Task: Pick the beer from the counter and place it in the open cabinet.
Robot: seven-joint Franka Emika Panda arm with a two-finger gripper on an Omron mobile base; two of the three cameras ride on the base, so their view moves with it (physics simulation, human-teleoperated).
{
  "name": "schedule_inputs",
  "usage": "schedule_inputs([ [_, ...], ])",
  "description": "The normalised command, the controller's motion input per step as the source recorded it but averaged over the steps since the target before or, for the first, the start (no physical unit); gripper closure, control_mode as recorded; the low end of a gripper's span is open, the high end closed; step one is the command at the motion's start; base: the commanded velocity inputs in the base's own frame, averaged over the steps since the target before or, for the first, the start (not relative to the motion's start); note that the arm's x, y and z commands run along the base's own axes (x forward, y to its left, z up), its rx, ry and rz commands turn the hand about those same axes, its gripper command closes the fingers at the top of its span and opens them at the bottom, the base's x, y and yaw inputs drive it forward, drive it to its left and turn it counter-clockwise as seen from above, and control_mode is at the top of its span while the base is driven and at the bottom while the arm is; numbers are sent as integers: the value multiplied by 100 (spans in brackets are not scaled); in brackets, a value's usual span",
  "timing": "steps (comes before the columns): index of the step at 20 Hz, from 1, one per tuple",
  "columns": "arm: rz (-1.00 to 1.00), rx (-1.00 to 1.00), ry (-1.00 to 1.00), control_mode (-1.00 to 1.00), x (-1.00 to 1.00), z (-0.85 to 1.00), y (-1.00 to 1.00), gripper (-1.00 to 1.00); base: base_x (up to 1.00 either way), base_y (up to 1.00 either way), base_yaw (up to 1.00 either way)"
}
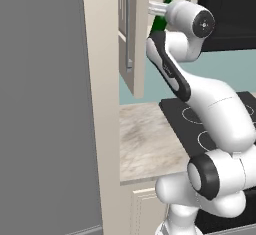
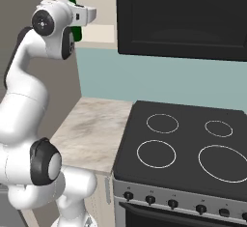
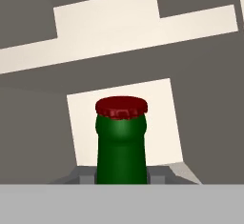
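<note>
Gripping the beer (image 3: 121, 142) at its neck, jaws closed narrow on it, bottle held up top centre near the open cabinet (image 1: 134, 39) door.

Beer (image 3: 121, 151) glossy green glass; counter (image 1: 145, 139) matt marbled stone.

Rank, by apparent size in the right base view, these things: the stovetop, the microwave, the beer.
1. microwave and stovetop: similar; the frame cuts both, so I cannot rank them.
2. beer: far the smallest, mostly hidden behind the arm.
</note>
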Motion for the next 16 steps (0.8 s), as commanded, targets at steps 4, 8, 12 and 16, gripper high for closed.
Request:
schedule_inputs([
  [4,0,0,7,-100,27,0,4,100,0,0,0],
  [8,0,0,8,-100,26,0,5,100,0,0,0],
  [12,0,0,7,-100,24,0,7,100,0,0,0],
  [16,0,0,4,-100,23,0,6,100,0,0,0],
])
